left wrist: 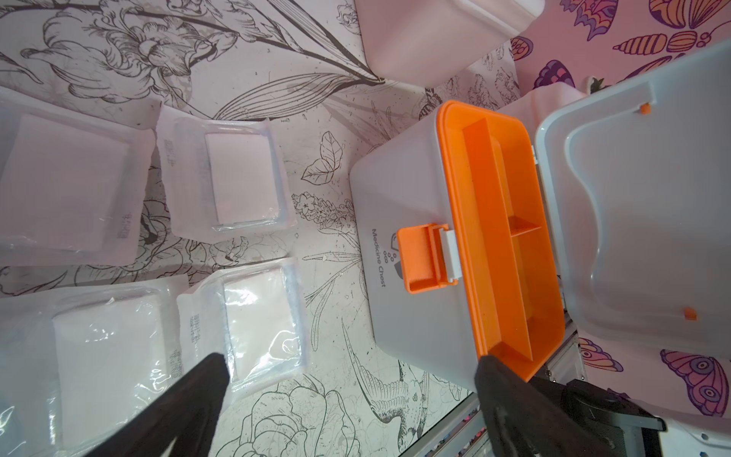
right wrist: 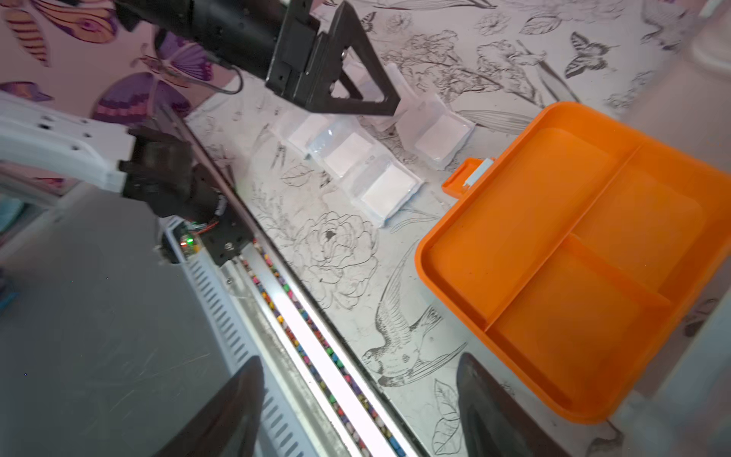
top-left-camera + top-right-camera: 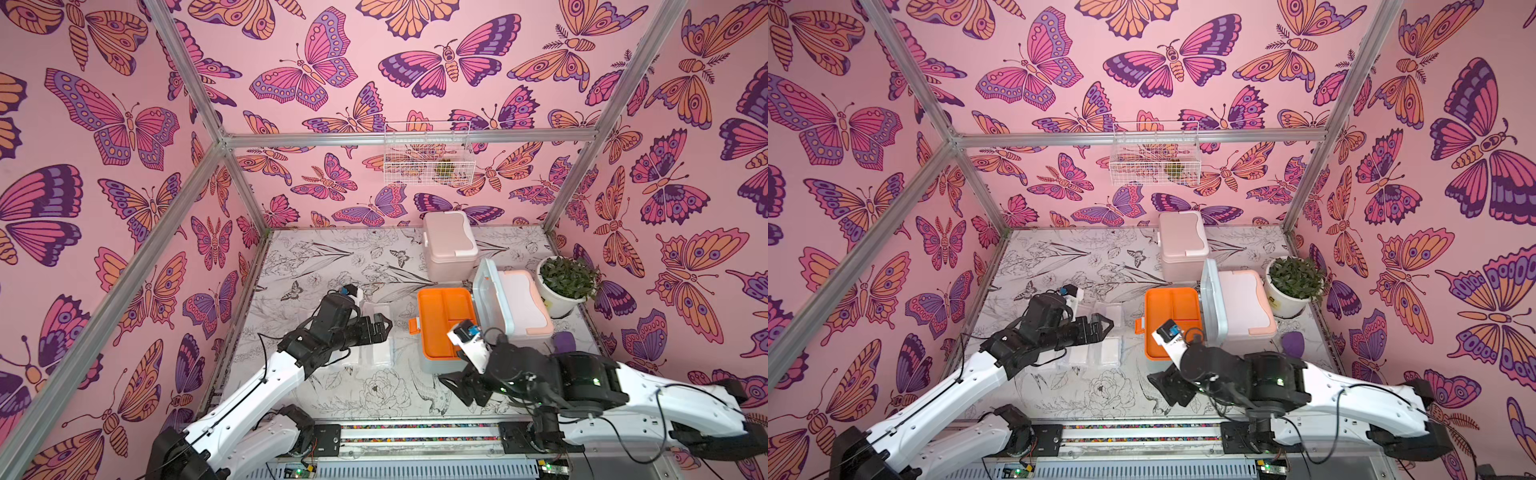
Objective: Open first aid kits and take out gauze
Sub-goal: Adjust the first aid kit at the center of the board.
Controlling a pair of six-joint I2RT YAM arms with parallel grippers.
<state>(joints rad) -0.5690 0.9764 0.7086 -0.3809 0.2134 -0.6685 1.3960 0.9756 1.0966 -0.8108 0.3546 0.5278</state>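
The blue-grey first aid kit stands open, its lid upright. Its orange tray shows bare compartments. A beige-pink kit stands shut at the back. A white kit with peach trim sits behind the raised lid. Several gauze packets lie flat on the table left of the open kit. My left gripper hovers open over them, holding nothing. My right gripper is open and holds nothing, near the table's front edge beside the tray.
A white pot with a green plant stands at the right. A purple object lies near the right wall. A wire basket hangs on the back wall. A metal rail runs along the front edge.
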